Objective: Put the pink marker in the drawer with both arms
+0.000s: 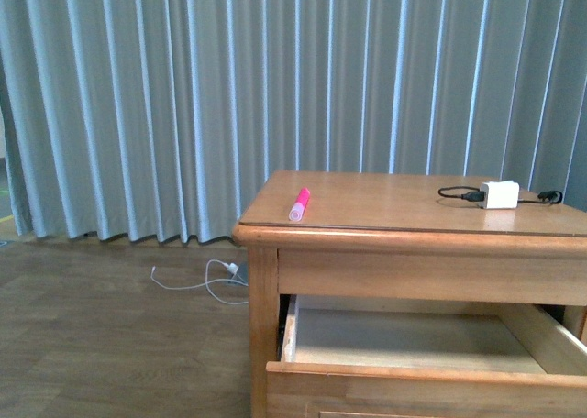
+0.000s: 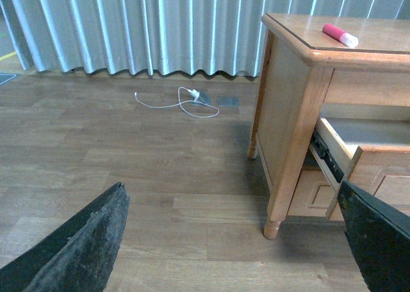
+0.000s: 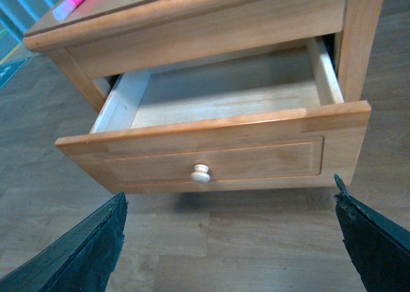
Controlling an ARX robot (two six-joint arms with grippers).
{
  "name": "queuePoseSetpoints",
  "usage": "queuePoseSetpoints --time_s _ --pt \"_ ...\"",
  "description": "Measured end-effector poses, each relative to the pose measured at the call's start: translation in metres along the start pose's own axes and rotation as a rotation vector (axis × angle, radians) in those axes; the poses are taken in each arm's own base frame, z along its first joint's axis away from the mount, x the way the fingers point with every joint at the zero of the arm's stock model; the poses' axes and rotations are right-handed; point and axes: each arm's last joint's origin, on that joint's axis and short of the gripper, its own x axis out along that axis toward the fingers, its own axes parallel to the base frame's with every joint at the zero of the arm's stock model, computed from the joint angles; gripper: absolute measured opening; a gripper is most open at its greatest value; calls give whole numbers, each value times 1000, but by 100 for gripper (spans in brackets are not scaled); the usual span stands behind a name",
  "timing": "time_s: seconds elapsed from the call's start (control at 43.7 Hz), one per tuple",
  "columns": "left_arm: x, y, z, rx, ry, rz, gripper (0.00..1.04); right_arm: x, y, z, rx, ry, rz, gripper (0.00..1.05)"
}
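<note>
Gaping open, the drawer [image 3: 256,161] shows bare wood; the pink marker [image 1: 300,203] lies on the table [image 1: 394,203]; left gripper [image 2: 230,188] and right gripper [image 3: 229,189] jaws spread wide, empty.

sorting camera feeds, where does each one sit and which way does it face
Front view: on the robot's body, facing the light-oak side table, thick pink marker on top, open oak drawer below; no arm shows.
Left wrist view: left of the table, facing its corner and grey curtain; black jaws apart.
Right wrist view: above the drawer front, looking into it; jaws apart.
All share marker and drawer.
</note>
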Motion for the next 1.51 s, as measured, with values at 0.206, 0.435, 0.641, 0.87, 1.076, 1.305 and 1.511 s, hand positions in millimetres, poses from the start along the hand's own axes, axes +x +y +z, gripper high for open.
queuePoseSetpoints --time_s 0.206,0.435,0.641,0.87,1.076,1.305,1.511 --pt "0 0 0 0 0 0 99 -1 -1 -9 -144 -214 -129 81" --pt "0 0 0 0 0 0 99 -12 -1 -21 -237 -332 -165 37" --pt "0 0 0 0 0 0 99 -18 -1 -28 -244 -333 -165 3" --pt "0 0 0 0 0 0 99 -22 -2 -34 -249 -334 -166 9" --pt "0 0 0 0 0 0 99 -22 -2 -34 -250 -338 -166 41" --pt "0 0 0 0 0 0 99 -22 -2 -34 -250 -338 -165 80" --pt "6 -4 -2 -70 63 186 99 -22 -2 -34 -250 -338 -166 96"
